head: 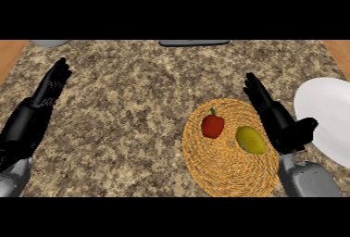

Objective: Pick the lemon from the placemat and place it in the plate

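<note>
Lemon [252,140] lies on the woven placemat [229,171] beside a red pepper [212,125], not yet picked up. Right hand [277,121], fingers straight and holding nothing, hovers just beside it; the white plate [328,115] waits at the tabletop's right edge. Left hand [48,90] rests open near the left edge.

Lemon [252,140] beside red pepper [212,126] on woven placemat [226,171], right hand [284,127] open alongside, white plate [328,115]

Bystanders on the counter
A red pepper [212,125] lies on the woven placemat; a dark object [194,43] and grey object [49,43] at far edge.
</note>
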{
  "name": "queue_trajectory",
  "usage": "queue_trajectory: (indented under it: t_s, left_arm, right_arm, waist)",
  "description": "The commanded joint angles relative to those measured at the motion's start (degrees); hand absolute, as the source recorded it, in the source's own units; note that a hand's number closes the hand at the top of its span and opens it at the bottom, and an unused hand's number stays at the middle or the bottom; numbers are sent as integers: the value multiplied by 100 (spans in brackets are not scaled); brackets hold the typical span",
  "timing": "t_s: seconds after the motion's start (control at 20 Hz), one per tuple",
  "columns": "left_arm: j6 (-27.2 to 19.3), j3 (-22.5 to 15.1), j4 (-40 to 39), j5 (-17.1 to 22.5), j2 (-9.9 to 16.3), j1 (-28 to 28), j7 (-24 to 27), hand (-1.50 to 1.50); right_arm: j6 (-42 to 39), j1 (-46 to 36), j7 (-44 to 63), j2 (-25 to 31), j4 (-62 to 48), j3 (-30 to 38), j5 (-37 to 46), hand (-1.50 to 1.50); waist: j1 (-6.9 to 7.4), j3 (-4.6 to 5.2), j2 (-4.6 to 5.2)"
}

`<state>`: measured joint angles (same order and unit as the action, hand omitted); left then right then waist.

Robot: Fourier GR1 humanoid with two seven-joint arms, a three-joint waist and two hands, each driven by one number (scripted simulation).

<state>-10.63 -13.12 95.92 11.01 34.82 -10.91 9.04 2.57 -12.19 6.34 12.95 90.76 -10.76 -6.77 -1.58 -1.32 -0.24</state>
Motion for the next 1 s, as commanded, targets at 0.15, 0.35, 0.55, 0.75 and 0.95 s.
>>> queue_trajectory:
  t_s: [0.15, 0.35, 0.55, 0.75, 0.95]
  left_arm:
    - [-525, -180, -672, 135, -609, 497, -891, 0]
    - [-535, -192, -1045, 393, -733, 920, -1231, 0]
    - [-963, -302, -1126, 398, -1194, 1070, -1530, 0]
    - [-978, -247, -1286, 373, -1211, 787, -1603, 0]
    - [-1201, -579, -1158, 113, -1462, 844, -1763, 0]
  right_arm:
    - [-2030, -362, -17, 150, 132, -370, -1403, 150]
    - [-2176, -1454, -779, 1680, 1004, -300, 689, 150]
    - [-2243, -333, -2898, 1689, 62, -85, 853, 150]
    - [-3295, 269, -3016, 959, -793, 31, -1185, -150]
    - [-4622, -265, -4560, 1747, -1689, -122, -215, -150]
  waist:
    - [322, 115, 107]
    - [306, 222, -145]
    - [223, 93, 118]
    - [160, 88, 177]
    - [333, 103, 99]
